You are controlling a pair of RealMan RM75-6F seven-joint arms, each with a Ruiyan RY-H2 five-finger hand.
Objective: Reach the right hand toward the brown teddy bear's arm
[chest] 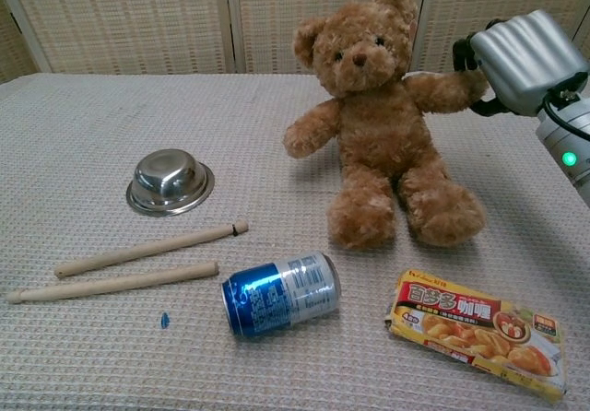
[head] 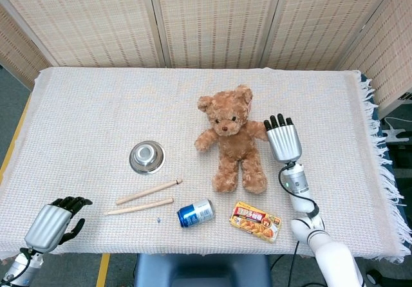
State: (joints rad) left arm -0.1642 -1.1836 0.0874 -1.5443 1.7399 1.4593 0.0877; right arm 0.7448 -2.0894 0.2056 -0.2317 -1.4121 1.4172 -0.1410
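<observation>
The brown teddy bear (head: 230, 139) (chest: 383, 125) sits upright in the middle of the table, facing me. Its arm (head: 257, 131) (chest: 442, 88) on the right side of the views stretches out and up into my right hand (head: 283, 140) (chest: 521, 61). The dark fingers of that hand point out, half open, and the paw rests against the hand. My left hand (head: 55, 221) hangs at the table's front left corner with its fingers curled in on nothing; it does not show in the chest view.
A steel bowl (head: 147, 156) (chest: 171, 181) stands left of the bear. Two wooden sticks (head: 148, 192) (chest: 147, 250), a blue can (head: 195, 213) (chest: 281, 293) lying on its side and a curry box (head: 256, 221) (chest: 475, 333) lie along the front. Screens stand behind the table.
</observation>
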